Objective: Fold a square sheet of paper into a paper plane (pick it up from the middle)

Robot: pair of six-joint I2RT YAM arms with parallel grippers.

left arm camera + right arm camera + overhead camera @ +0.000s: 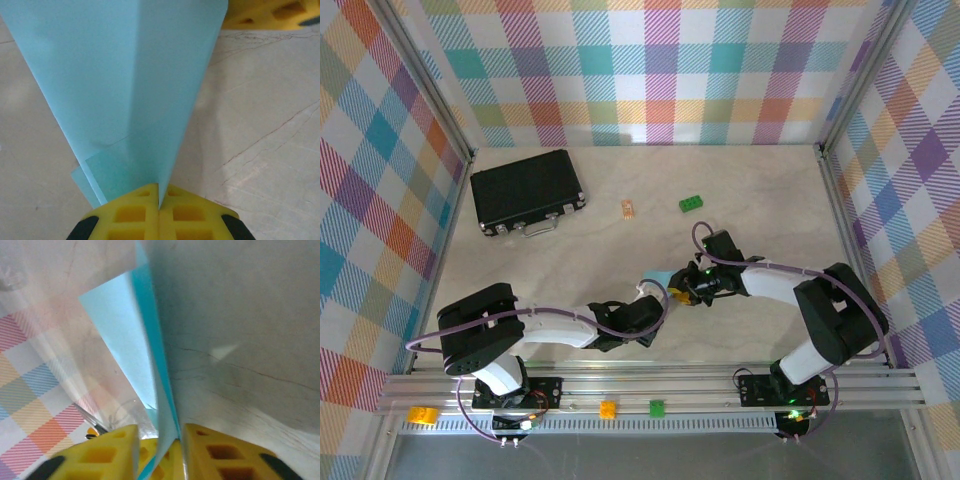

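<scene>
My left end effector [159, 199] is pinched shut on the narrow end of the slim, creased light blue paper plane [125, 85], near the middle of the pale marbled worktop [270, 150]. My right end effector [160, 442] stands narrowly parted, with the paper running between its yellow fingers [220, 452]. Farther off lie a small green brick [692, 204] and, toward the far left corner, a black ribbed case [527, 190].

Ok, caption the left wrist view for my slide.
Left end effector pinching the folded light blue paper plane over the marble table.

Left gripper [159, 199] clamped, right gripper [160, 441] parted
</scene>
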